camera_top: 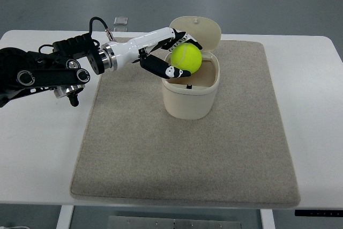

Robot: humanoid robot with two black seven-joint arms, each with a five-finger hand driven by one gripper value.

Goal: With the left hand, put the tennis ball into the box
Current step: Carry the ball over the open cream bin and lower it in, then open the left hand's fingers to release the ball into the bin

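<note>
While your left hand (pixel 170 54) grips the ball (pixel 186 59), fingers curled over its top and under its near side, the ball hangs right over the mouth of the box (pixel 190 97), toward the left part of the opening. That is the relation that matters: the ball lies at the hand's far tip, to the right of the wrist, and the cavity is straight below it, with the lid (pixel 201 30) tipped open behind. The arm comes in from the left, almost level, held well above the mat (pixel 182 148). Your right hand is out of view, so the left is the only one near. I judge that you need only lower slightly and let go; watch the near rim, which sits just under your lower fingers (pixel 161 68). The counter (pixel 37 148) carries it all.
</note>
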